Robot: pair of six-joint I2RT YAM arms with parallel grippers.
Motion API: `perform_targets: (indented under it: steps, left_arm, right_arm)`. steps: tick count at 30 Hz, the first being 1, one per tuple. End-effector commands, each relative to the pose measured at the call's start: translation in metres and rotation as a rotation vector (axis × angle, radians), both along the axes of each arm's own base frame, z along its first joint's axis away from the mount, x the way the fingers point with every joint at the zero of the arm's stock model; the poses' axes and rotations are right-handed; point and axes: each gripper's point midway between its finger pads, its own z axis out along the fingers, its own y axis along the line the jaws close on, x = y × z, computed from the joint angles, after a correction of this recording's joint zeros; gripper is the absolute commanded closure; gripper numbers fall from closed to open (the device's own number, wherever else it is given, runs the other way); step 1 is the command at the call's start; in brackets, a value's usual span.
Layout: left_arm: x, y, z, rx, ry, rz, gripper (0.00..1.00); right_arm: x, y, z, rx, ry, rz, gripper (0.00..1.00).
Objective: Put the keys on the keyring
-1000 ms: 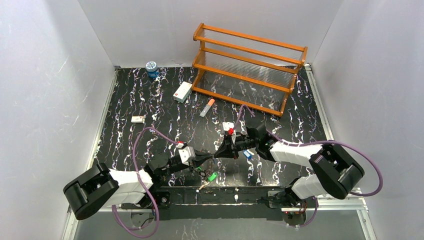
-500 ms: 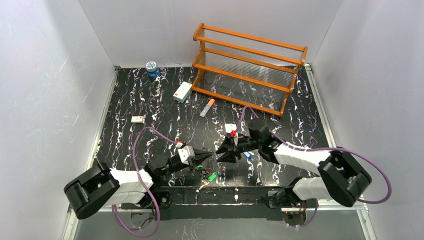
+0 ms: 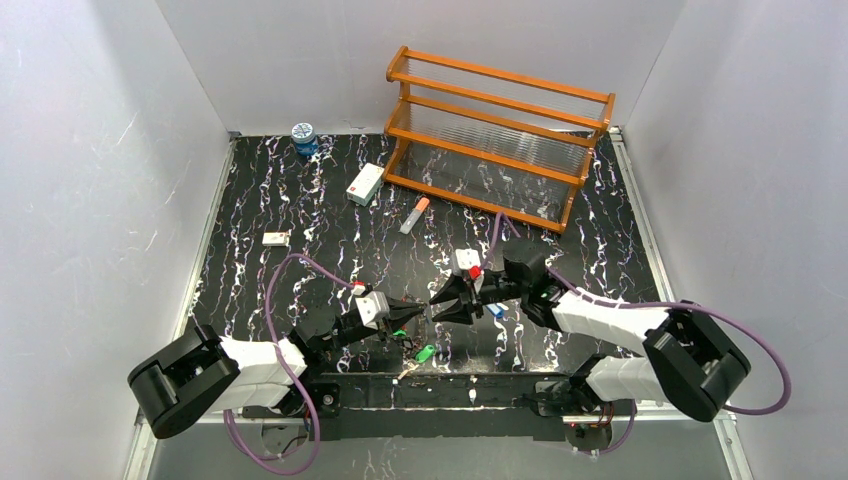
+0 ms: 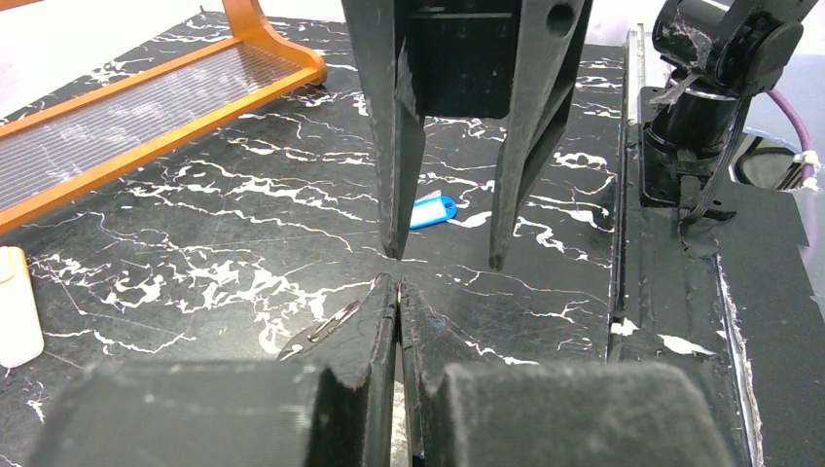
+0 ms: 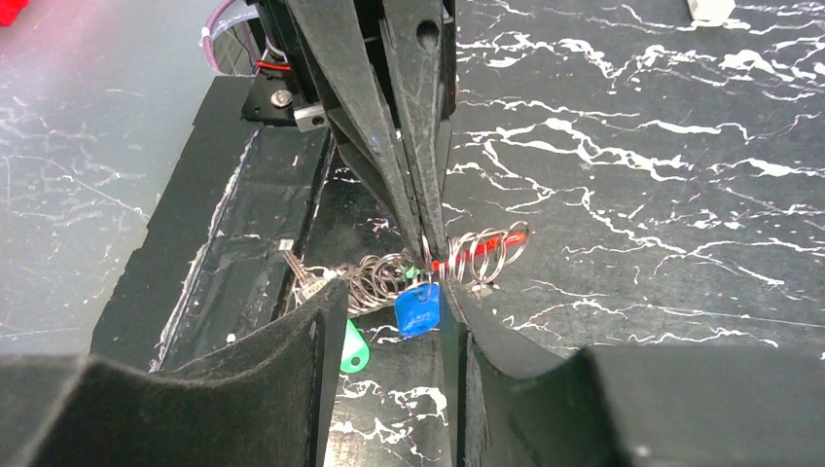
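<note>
My left gripper (image 4: 397, 285) is shut on a blue-headed key; the keyring (image 5: 486, 255), a silver and red wire coil, lies on the table. In the right wrist view the left gripper (image 5: 428, 248) pinches the key, with the wire beyond it. The blue-headed key (image 5: 418, 309) hangs from the left gripper, and a green-headed key (image 5: 352, 348) lies under it on the table (image 3: 300, 200). My right gripper (image 5: 389, 292) stands open around the hanging blue key, tip to tip with the left gripper (image 3: 424, 313). Another blue key (image 4: 431, 211) lies flat behind the right gripper (image 4: 446, 258).
An orange rack (image 3: 500, 130) stands at the back right. A blue jar (image 3: 303, 138), a white and red box (image 3: 365, 184), an orange-and-white tube (image 3: 414, 215) and a small white block (image 3: 276, 238) lie farther back. The arms' bases line the near edge.
My right gripper has gone from shut to open in front of the left fingertips, and its arm has shifted a little to the right. The left gripper stays shut in place.
</note>
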Motion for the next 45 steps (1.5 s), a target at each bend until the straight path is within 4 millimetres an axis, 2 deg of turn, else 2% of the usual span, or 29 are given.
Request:
perform_targets:
  steps: [1,15,25,27,31,34,37,39,42,45]
  left_arm:
    - [-0.002,0.0,0.013,-0.042,-0.032,-0.009,1.0]
    - [-0.003,0.0,0.015,-0.051,-0.033,-0.014,1.0]
    - [-0.005,-0.001,0.015,-0.052,-0.031,-0.021,1.0]
    - [-0.005,-0.001,0.015,-0.053,-0.031,-0.021,1.0]
    - [-0.005,-0.001,0.016,-0.056,-0.03,-0.02,1.0]
    - [-0.003,0.0,0.018,-0.062,-0.033,-0.009,1.0]
    - [-0.002,0.004,0.015,-0.059,-0.029,0.009,0.82]
    - [0.0,0.007,0.016,-0.063,-0.033,0.027,0.74]
    - [0.003,0.013,0.015,-0.063,-0.041,0.065,0.65]
    - [0.008,0.018,0.012,-0.042,-0.05,0.102,0.61]
  right_arm:
    - [0.003,0.01,0.017,0.07,-0.047,0.039,0.53]
    - [0.009,0.022,0.006,0.075,-0.019,0.055,0.6]
    - [0.012,0.029,0.001,0.083,-0.007,0.064,0.71]
    - [0.012,0.03,0.002,0.09,-0.003,0.066,0.77]
    - [0.013,0.031,0.002,0.086,0.009,0.069,0.99]
    - [0.014,0.03,-0.001,0.067,0.026,0.056,0.99]
    - [0.015,0.03,-0.002,0.05,0.029,0.041,0.99]
    - [0.018,0.029,-0.002,0.032,0.029,0.018,0.99]
    - [0.022,0.026,-0.011,-0.044,0.049,-0.014,0.99]
    - [0.026,0.022,-0.019,-0.125,0.042,-0.041,0.99]
